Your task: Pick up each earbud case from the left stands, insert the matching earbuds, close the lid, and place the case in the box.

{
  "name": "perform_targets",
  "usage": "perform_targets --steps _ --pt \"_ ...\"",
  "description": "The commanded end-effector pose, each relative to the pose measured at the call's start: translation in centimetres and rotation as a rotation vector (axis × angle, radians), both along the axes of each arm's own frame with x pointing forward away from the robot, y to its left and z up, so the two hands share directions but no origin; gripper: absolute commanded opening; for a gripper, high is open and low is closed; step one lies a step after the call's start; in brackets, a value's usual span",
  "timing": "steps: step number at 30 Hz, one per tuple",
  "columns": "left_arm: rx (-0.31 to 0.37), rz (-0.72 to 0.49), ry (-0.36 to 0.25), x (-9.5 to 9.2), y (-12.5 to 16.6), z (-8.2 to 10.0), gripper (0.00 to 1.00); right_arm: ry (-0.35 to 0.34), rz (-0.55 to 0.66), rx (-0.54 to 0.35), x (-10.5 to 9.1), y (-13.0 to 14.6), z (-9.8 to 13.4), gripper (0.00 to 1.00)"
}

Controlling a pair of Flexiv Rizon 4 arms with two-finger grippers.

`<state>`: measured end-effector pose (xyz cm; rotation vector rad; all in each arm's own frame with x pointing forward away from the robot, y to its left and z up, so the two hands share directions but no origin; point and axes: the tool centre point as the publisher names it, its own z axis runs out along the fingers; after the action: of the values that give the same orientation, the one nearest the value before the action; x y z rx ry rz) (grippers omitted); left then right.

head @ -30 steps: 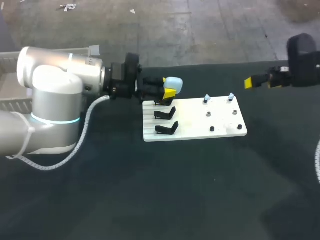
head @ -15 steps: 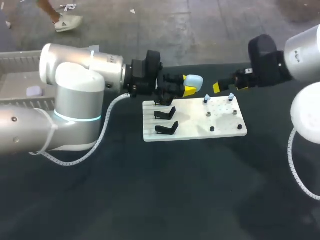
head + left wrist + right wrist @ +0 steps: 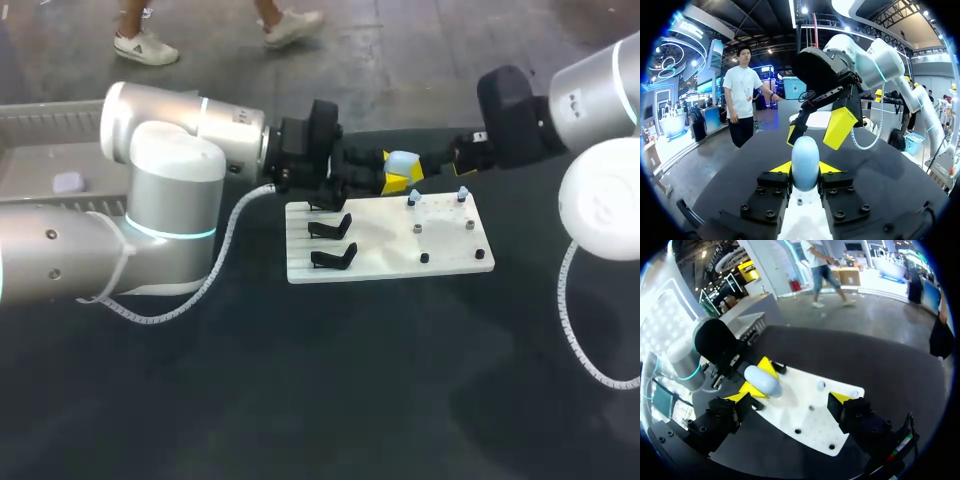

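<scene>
My left gripper [image 3: 397, 178] [image 3: 805, 168] is shut on a pale blue earbud case [image 3: 403, 162] [image 3: 805, 161] and holds it above the far edge of the white board [image 3: 445, 262]. From the right side, my right gripper [image 3: 452, 160] [image 3: 790, 397] faces the case at close range, open, with nothing between its fingers. In the right wrist view the case [image 3: 762, 380] hangs just ahead of the gripper, beside one fingertip. In the left wrist view the right gripper [image 3: 816, 131] stands open just beyond the case. Two pale earbuds [image 3: 413, 197] [image 3: 462, 191] sit on pegs on the board.
Two black stands [image 3: 331, 227] [image 3: 335, 259] on the board's left side hold nothing. Small dark pegs [image 3: 424, 258] dot its right side. A grey box [image 3: 30, 150] at the far left holds a pale case [image 3: 68, 182]. Dark table surface lies near the front.
The left arm has carried the case rightward from the stands to the board's far edge. My right arm has swung in from the right and now faces the case closely.
</scene>
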<state>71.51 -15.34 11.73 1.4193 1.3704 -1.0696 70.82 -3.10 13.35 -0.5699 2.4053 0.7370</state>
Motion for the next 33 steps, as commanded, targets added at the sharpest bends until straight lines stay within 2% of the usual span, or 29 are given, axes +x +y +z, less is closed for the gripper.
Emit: perform_targets --steps 1,12,14,18,23,29,33 --pt "-0.006 -0.01 -0.001 -1.1 -0.1 -0.1 0.0 0.02 0.041 0.046 0.8 -0.1 0.0 1.0" --pt "-0.042 -0.004 0.002 -4.6 0.8 -0.3 0.0 -0.01 0.031 0.015 1.1 -0.5 1.0 1.0" --pt "-0.048 0.004 0.002 -6.2 0.4 0.6 0.0 -0.015 0.025 -0.003 1.1 -0.8 1.2 1.0" --pt "-0.077 0.017 0.008 -6.1 0.5 1.3 0.0 -0.014 0.011 -0.033 1.2 -1.6 1.2 1.0" --pt "-0.09 0.033 0.011 -6.2 0.9 1.0 0.0 -0.002 0.002 -0.047 1.3 -2.2 0.8 1.0" --pt "-0.086 0.04 0.009 -5.4 1.4 0.8 0.0 -0.007 -0.021 -0.064 1.2 -2.7 1.0 1.0" --pt "-0.071 0.041 0.001 -5.2 1.5 0.8 0.0 -0.016 -0.055 -0.06 1.1 -4.1 1.3 1.0"
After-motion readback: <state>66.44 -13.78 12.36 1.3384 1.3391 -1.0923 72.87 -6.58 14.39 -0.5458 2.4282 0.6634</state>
